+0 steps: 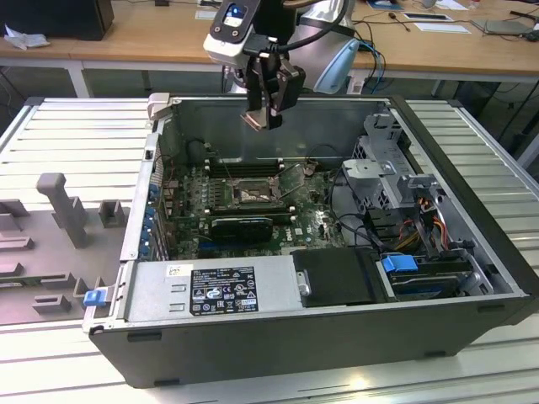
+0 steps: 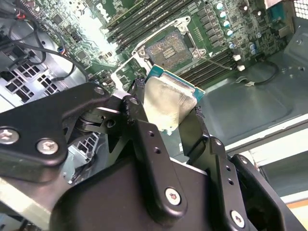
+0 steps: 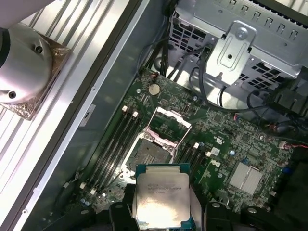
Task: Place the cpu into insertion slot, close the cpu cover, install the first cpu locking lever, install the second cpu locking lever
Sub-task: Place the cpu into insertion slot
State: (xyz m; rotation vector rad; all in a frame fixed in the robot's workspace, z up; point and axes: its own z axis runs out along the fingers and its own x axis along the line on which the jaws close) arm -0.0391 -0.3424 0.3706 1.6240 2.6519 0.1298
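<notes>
In front of the far wall of the case in the exterior view, the gripper is clamped on the cpu by 2 opposite edges. The insertion slot lies bare below, well apart, with its cover raised.

Bright glare on the cpu and green board, case interior dim

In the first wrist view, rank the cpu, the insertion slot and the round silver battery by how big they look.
1. cpu: looks largest, but it is held nearer the camera, so its lead over the slot is unsure.
2. insertion slot.
3. round silver battery: clearly smallest.
</notes>
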